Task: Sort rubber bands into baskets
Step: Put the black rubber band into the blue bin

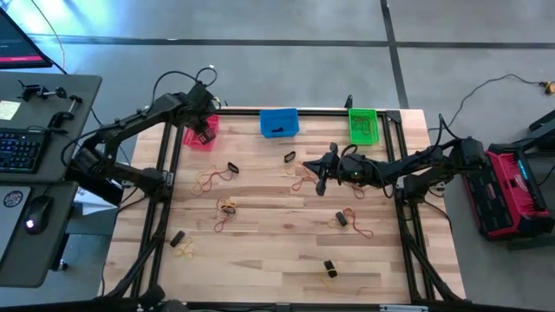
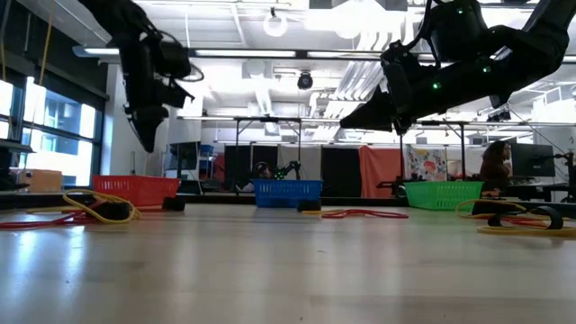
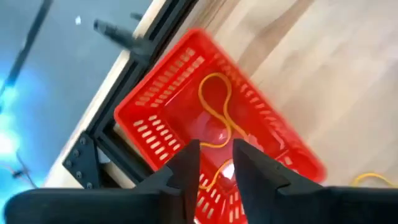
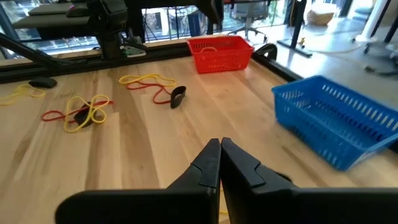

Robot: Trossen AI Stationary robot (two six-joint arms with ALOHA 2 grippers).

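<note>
The red-pink basket stands at the table's far left, the blue basket at the far middle and the green basket at the far right. My left gripper hangs open just above the red-pink basket, where a yellow band lies on the floor. My right gripper is shut and empty, above the table right of its middle. Yellow, red and black bands lie scattered on the wood.
Loose bands lie at the left, near left, right and near middle of the table. A black frame runs along the table's sides. A desk with a keyboard stands to the left.
</note>
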